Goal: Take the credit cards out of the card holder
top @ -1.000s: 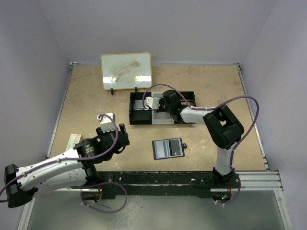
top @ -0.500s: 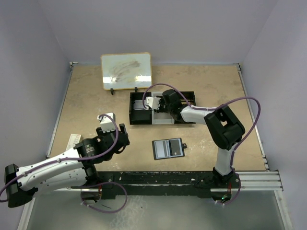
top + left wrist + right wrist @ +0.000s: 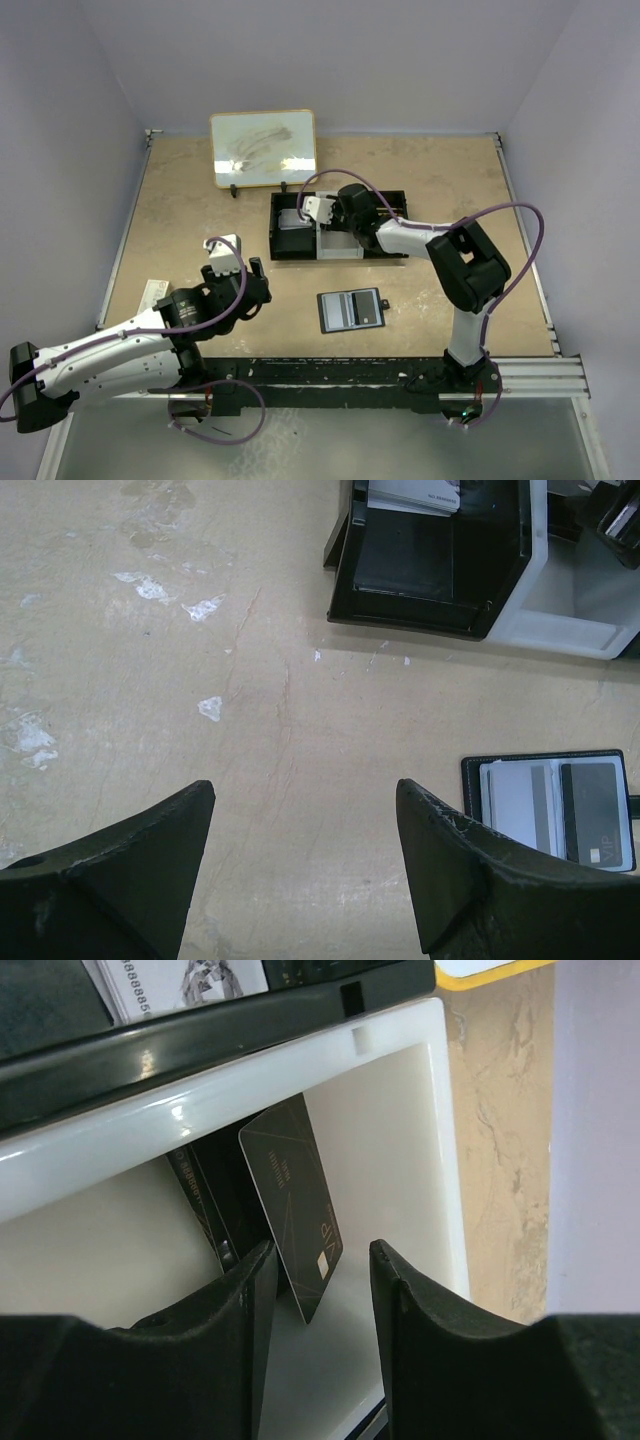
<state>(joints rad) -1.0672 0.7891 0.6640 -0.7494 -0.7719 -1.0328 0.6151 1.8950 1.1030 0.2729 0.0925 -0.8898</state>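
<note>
Fingers [image 3: 235, 1300] of right gripper [image 3: 320, 1260] parted, gripping nothing. Dark gold-lined card [image 3: 295, 1190] marked "VIP" leans tilted between them, inside white compartment of black-and-white plastic tray [image 3: 300, 1060]. White card [image 3: 180, 980] in neighbouring black compartment, digits "8888". Left gripper [image 3: 302, 792] wide apart over tan table [image 3: 150, 680], empty. Small flat black folding card holder [image 3: 470, 780] lies unfolded near table's front edge, holding grey card [image 3: 520, 800] and dark "VIP" card [image 3: 592, 810].

Scuffed beige table [image 3: 180, 230] carries tray [image 3: 300, 256], card holder [image 3: 351, 309] (open), whiteboard [image 3: 264, 148].
</note>
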